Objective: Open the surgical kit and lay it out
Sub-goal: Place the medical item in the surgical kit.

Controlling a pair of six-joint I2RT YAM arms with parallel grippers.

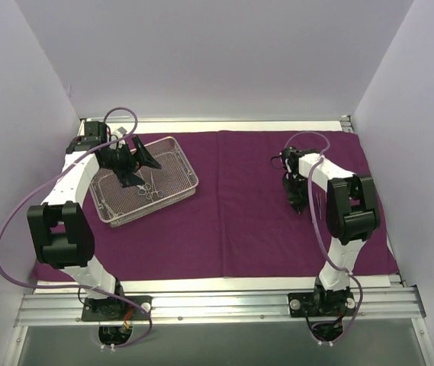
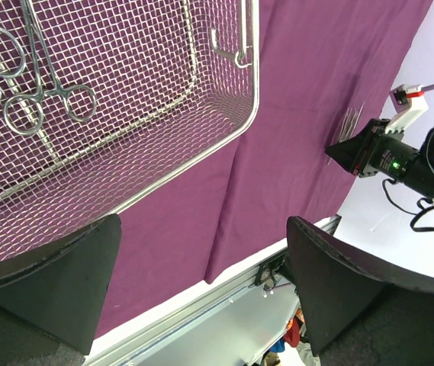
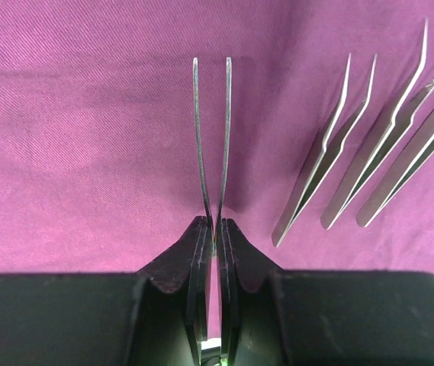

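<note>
Tweezers (image 3: 200, 145) sit pinched in the right gripper (image 3: 215, 229) over the spread purple cloth wrap (image 1: 255, 229), three other tweezers (image 3: 323, 168) lying beside. Left gripper (image 2: 201, 255) gapes wide over the mesh tray (image 2: 256, 76) holding scissor-like instruments (image 2: 41, 84).

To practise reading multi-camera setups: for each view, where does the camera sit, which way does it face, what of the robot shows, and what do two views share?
Top external: above and behind the bases, looking down on the purple cloth and wire-mesh tray; left arm and right arm show.
Left wrist: over the tray, facing across the cloth toward the right gripper; its open left gripper frames it.
Right wrist: low over the cloth, facing along the shut right gripper holding tweezers.
Shared: the tray, in top and left wrist.
</note>
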